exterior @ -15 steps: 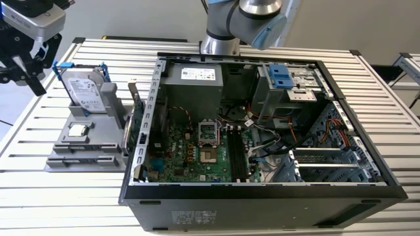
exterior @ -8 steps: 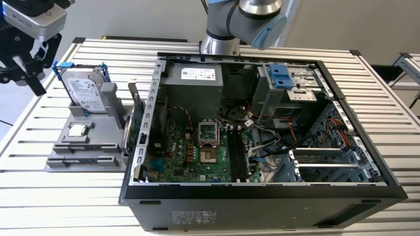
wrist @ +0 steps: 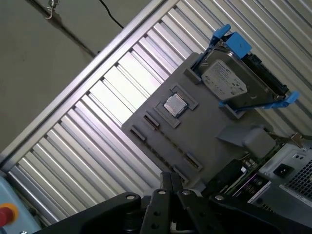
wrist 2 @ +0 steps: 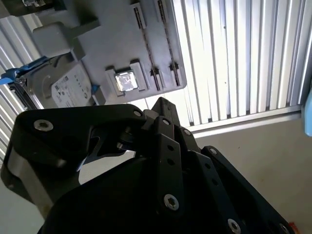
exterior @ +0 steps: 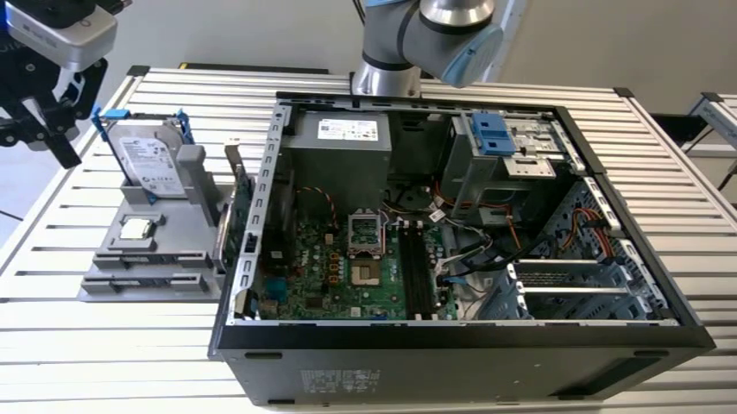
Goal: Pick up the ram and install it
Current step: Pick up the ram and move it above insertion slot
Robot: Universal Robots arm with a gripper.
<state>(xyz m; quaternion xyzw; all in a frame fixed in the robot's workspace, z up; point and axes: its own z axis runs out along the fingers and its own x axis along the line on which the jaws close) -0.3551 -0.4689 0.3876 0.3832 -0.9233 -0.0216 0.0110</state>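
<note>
The ram is in view. My gripper (exterior: pixel 60 147) hangs high at the exterior view's left, above and beside the grey holder tray (exterior: pixel 150 278). In both wrist views its black fingers (wrist: pixel 171 187) (wrist 2: pixel 163 109) meet at the tips with nothing between them. The tray's narrow slots (wrist: pixel 165 146) below the gripper hold the ram sticks. In the open computer case (exterior: pixel 461 345), the motherboard's long black slots (exterior: pixel 417 267) lie near the middle.
On the tray stand a silver hard drive (exterior: pixel 150 159) in a blue frame and a small square chip (exterior: pixel 138 228). A green expansion card (exterior: pixel 242 233) stands between tray and case. The arm's base (exterior: pixel 392 52) rises behind the case on the slatted table (exterior: pixel 103 345).
</note>
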